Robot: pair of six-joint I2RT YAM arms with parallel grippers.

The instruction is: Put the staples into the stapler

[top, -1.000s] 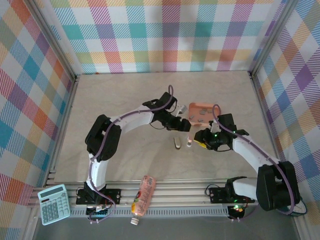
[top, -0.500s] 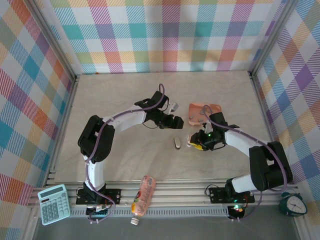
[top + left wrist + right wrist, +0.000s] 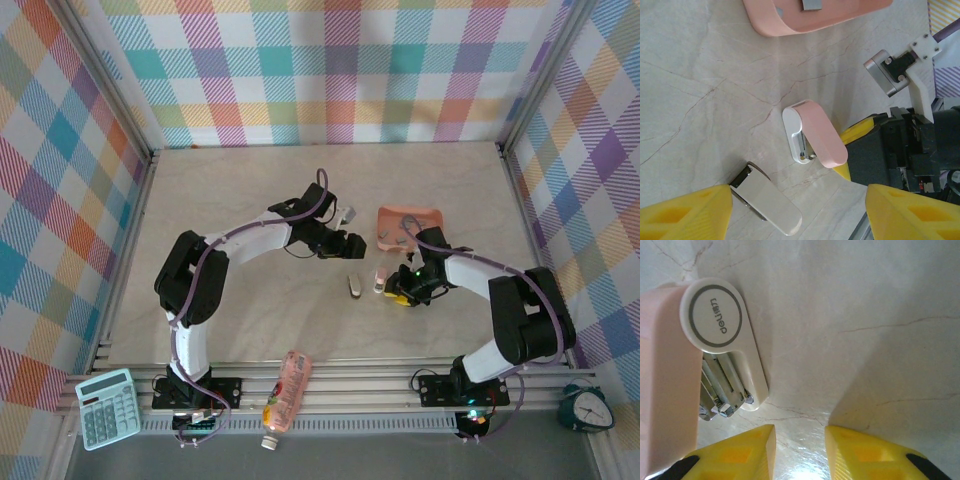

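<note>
Pink stapler [image 3: 812,132] open, seemingly unloaded | staples [image 3: 812,4] in salmon tray [image 3: 765,20] | left gripper [image 3: 799,197] spread, empty | right gripper [image 3: 800,450] narrowly parted, empty, beside stapler | next: pinch one strip

A pale marble-patterned table [image 3: 250,200] carries 3 things near its middle. A small pink stapler [image 3: 815,132] shows chrome between its pink top and white base. Near it, apart, lies a white and chrome oblong piece [image 3: 772,200]. Behind both sits a shallow salmon-pink tray [image 3: 410,209]. A pink bottle [image 3: 287,392] lies across the near edge.
</note>
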